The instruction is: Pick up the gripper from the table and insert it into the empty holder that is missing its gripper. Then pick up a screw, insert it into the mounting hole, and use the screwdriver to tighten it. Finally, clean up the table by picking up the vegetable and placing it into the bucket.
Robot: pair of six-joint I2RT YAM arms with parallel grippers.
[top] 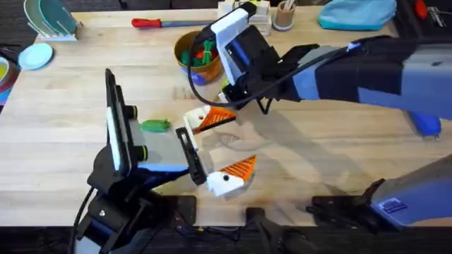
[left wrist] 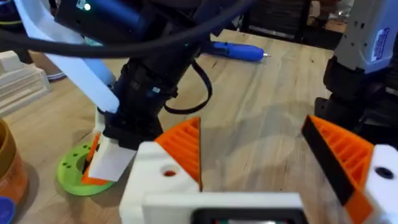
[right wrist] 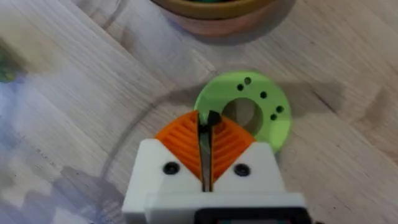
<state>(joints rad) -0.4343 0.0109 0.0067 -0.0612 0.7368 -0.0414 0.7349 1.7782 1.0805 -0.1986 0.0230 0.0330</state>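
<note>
The right gripper [right wrist: 205, 152] is seen lowered to the desk [top: 339, 155] beside the green round disc [right wrist: 249, 112], its orange ribbed pads pressed flat together with only a thin dark seam between them; whether anything thin is pinched there cannot be told. The disc lies just beyond the jaws, touching or nearly touching their tips, with the brown bucket [top: 196, 60] a little farther on in the same direction.

The left gripper [top: 222, 152] is held with its jaws wide apart and nothing between them, pointed toward the right gripper. The green vegetable [top: 155, 125] lies flat on the desk just beside the left arm's wrist, its long axis running across the desk, left to right. It is well nearer the left arm than the right.

The blue screwdriver [left wrist: 239, 51] rests far off toward the right edge of the desk, nearest the right arm's side. The loose orange gripper part cannot be picked out with certainty.
</note>
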